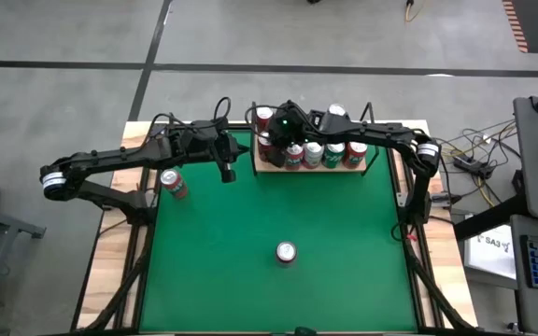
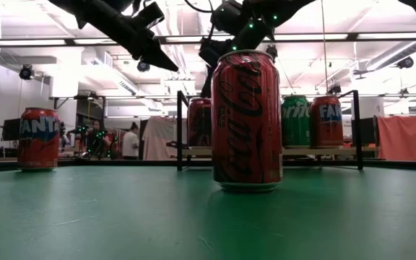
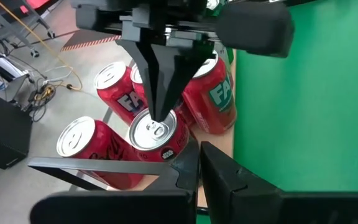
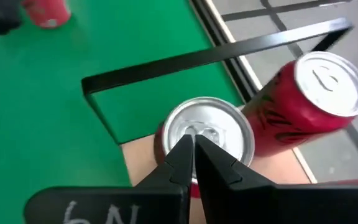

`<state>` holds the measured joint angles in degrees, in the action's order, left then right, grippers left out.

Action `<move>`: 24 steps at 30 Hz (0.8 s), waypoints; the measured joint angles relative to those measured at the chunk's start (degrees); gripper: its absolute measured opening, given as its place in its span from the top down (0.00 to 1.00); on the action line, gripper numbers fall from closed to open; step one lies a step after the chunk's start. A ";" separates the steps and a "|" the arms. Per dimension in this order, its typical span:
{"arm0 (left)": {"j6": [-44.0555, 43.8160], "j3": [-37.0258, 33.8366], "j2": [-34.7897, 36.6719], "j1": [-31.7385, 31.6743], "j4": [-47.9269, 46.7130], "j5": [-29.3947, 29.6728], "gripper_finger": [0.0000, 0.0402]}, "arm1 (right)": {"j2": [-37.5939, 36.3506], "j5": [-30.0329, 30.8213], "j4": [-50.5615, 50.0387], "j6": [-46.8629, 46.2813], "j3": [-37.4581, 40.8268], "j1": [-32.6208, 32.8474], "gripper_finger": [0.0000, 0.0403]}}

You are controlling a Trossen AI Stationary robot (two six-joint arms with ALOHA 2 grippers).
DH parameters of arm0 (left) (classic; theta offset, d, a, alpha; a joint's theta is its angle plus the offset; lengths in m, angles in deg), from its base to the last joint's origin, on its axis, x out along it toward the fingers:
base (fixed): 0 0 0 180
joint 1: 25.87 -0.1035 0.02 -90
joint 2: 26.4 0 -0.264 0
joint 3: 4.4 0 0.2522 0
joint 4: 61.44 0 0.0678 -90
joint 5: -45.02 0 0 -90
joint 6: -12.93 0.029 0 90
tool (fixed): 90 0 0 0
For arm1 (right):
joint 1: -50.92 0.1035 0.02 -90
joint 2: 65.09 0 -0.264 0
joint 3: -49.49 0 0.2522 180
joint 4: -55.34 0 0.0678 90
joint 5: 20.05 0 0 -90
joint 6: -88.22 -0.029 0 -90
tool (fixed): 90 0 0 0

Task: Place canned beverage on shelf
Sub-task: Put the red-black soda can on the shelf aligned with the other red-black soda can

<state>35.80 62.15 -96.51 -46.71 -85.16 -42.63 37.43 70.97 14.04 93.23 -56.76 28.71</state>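
Observation:
The shelf [image 1: 278, 170], a tan board with black uprights, stands at the table's far middle and carries several cans. My right gripper [image 4: 193, 148] is shut, with its tips on the top of a red can [image 3: 157, 143] that stands upright at the shelf's left end. My left gripper [image 3: 199, 177] hangs shut above the table just left of the shelf and touches nothing. A red Coke can [image 1: 286, 252] stands upright on the green table near its middle. A Fanta can [image 1: 173, 184] stands at the table's left. My right gripper touches the red can's silver lid [image 4: 219, 127] by its pull tab with the tips of its shut fingers [image 3: 158, 102]. The fingers come from above, slanting down toward the table's left. The can stands upright on the shelf board [image 4: 140, 157].
A second red can [image 4: 319, 93] stands just beyond the touched one, toward the far edge. The shelf's black left upright [image 4: 216, 57] runs close by my right gripper. Green and red cans [image 2: 295, 121] fill the shelf's right part. Wooden table borders flank the green felt.

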 joint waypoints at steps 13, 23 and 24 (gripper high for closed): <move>-5.78 -0.17 -0.02 0.04 -2.55 0.01 1.00 | -0.61 6.05 -6.62 0.98 -1.75 0.24 0.98; -5.42 -0.33 -0.02 0.04 -1.05 0.01 1.00 | -0.07 6.05 -6.14 -0.35 -1.55 0.74 0.98; -5.42 -0.33 -0.02 0.04 -1.08 0.00 1.00 | -0.07 6.04 -6.17 -1.00 -1.54 0.74 0.98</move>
<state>30.39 61.82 -96.53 -46.66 -86.25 -42.63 37.36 77.01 7.86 92.23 -58.30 29.45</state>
